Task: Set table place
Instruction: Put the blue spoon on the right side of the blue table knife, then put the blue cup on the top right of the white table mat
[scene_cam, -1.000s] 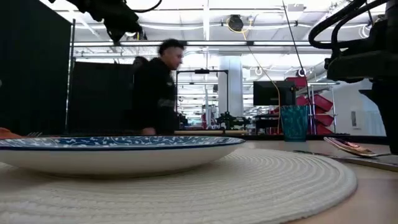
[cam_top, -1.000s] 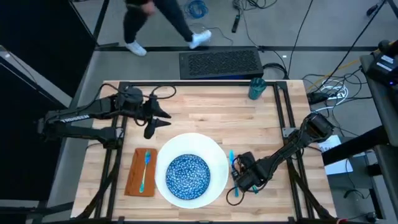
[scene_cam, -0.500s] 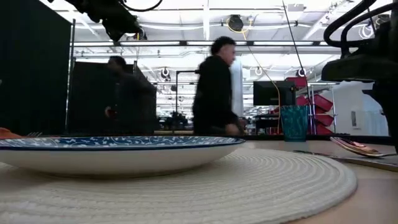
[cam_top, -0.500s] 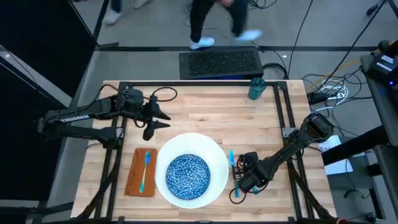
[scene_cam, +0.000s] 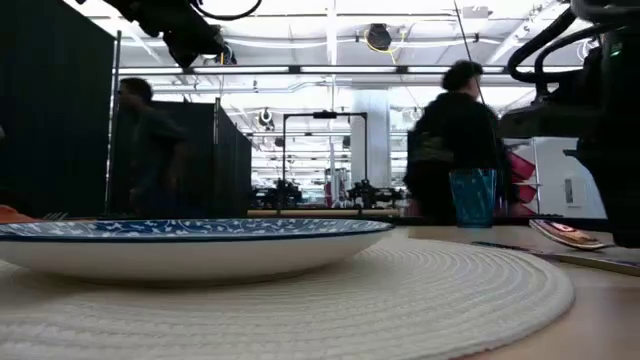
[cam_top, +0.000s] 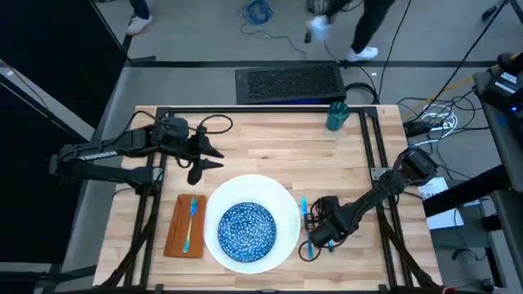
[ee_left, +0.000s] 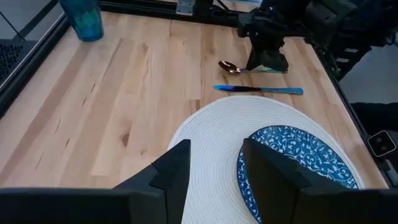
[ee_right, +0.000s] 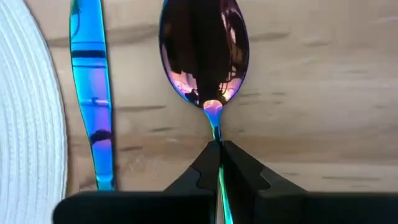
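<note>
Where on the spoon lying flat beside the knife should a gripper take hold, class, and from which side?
Grip the spoon on its thin handle just behind the bowl, coming straight down from above: it lies flat on the table, so only the handle's narrow edges fit between fingers. The right gripper pinches it there, clear of the knife.

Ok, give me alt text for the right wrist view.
The right gripper pinches the thin handle of an iridescent spoon lying bowl-up on the wooden table. A blue knife lies beside it, next to the white woven placemat.
</note>
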Robot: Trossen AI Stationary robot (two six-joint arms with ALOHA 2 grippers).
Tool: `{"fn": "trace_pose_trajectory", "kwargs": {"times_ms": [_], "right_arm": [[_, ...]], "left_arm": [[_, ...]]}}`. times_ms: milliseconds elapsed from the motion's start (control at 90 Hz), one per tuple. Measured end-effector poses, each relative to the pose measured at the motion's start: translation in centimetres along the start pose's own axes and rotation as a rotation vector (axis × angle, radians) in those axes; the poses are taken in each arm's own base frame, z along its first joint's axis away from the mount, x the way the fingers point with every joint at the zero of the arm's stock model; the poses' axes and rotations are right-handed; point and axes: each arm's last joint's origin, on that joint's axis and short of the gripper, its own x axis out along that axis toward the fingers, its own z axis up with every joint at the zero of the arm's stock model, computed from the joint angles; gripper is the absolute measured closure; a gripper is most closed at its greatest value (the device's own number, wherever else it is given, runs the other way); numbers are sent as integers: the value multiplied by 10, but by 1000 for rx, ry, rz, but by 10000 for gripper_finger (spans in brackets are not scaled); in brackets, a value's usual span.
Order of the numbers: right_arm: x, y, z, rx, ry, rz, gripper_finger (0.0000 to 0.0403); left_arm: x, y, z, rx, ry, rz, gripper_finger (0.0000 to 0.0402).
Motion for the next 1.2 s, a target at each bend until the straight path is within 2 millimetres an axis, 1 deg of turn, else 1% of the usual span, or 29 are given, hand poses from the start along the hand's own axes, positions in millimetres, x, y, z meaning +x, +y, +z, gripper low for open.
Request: {"fn": "trace_pose_trajectory", "kwargs": {"times_ms": [378,522,689,867,1078,1200], "right_arm": [[0,0,1,-27,-12,-1,399],[3,-1,1,-38,-15,-12,379],[0,-1,1,-65,-8,-16,345],[-12,2,1,-105,-18,-31,317],[-32,11,2,-162,-28,-31,298],[-46,12,7,-207,-112,-52,297]], "left_arm": [[0,0,-1,-4,12,0,268],[0,0,-1,-4,12,0,268],[0,0,-1,-4,14,-1,268],[0,0,-1,-4,13,-1,268],[0,0,-1,-3,13,-1,268],[0,0,-1,-3,12,-1,268]]}}
